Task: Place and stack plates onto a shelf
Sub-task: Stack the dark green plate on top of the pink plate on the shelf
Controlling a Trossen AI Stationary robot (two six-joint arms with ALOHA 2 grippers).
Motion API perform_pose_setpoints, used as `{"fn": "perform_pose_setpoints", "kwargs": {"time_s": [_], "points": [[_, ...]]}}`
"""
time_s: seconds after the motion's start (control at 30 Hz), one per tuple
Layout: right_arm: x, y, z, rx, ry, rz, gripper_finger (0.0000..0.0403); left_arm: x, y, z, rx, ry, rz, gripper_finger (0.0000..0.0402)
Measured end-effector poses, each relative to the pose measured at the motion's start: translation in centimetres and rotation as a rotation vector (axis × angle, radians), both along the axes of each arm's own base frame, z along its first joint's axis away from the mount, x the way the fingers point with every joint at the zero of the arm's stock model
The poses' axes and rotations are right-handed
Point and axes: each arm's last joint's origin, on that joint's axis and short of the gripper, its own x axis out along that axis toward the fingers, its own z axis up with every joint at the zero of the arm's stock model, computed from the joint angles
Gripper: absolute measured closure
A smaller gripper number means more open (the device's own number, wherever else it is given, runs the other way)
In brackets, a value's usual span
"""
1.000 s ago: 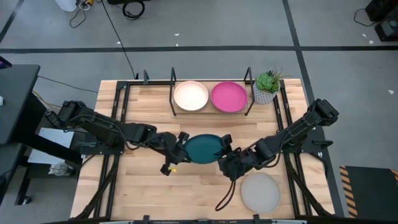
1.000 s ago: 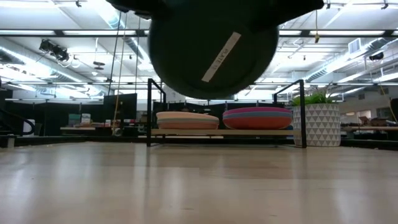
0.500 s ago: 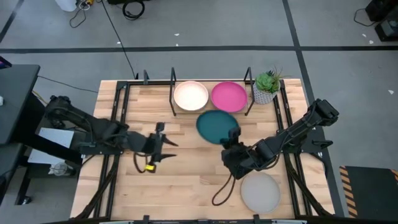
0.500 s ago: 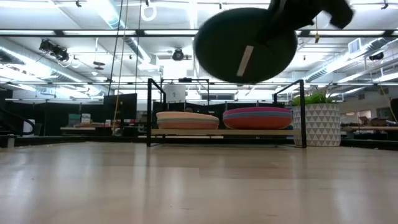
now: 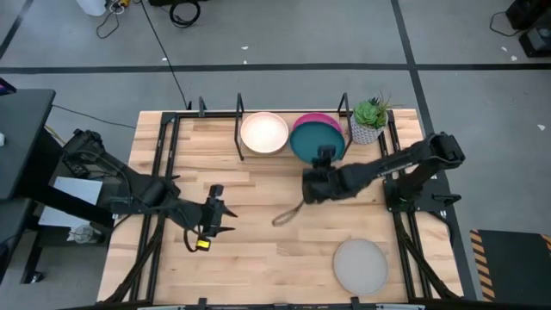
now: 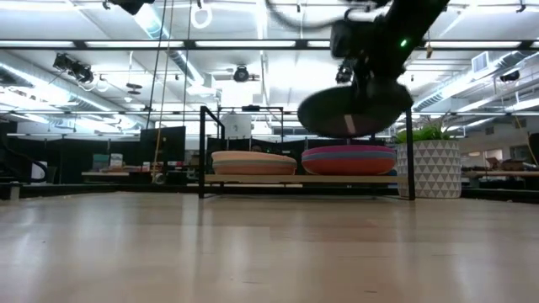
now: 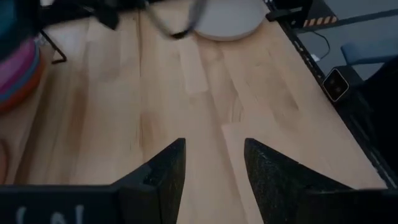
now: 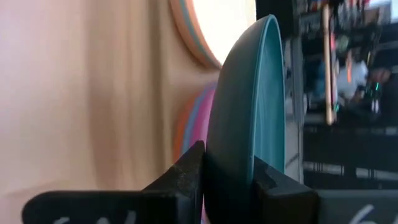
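The dark teal plate [image 5: 317, 138] hangs above the magenta-topped stack of plates [image 6: 348, 158] on the right half of the black shelf [image 6: 202, 151]. My right gripper [image 8: 227, 165] is shut on it, reaching in from the near side. A cream-topped stack [image 5: 263, 133] fills the shelf's left half. A grey plate [image 5: 360, 265] lies flat on the table near the front right. My left gripper [image 7: 214, 155] stands open over bare table left of centre [image 5: 215, 220], with nothing between its fingers. My right gripper pinches the teal plate's rim [image 8: 231, 155] on the side toward the table's near edge, one finger on the upper face and one on the underside. The fingers slant down from the near side. The plate is lifted clear, tilted with its far edge lower, above the magenta stack.
A small green potted plant [image 5: 370, 119] stands just right of the shelf at the far right. The shelf's thin upright posts [image 5: 343, 110] flank the stacks. Open wood lies between the shelf and the grey plate.
My left gripper has opened, let go of the teal plate and drawn back toward the table's left edge. My right gripper has carried the plate from the table's middle toward the far edge, to above the magenta stack on the shelf.
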Motion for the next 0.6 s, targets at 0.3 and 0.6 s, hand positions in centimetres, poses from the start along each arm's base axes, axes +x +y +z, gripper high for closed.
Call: {"fn": "perform_pose_setpoints", "kwargs": {"time_s": [0.3,0.6], "points": [[0.5,-5.1,-0.3,0.133,0.035,-0.089,0.0332,0.0,0.0,-0.4,-0.021,-0.006,0.012,0.023],[1.1,-6.7,-0.2,0.192,0.003,-0.076,0.026,0.1,0.0,-0.4,-0.018,-0.009,0.009,0.023]]}}
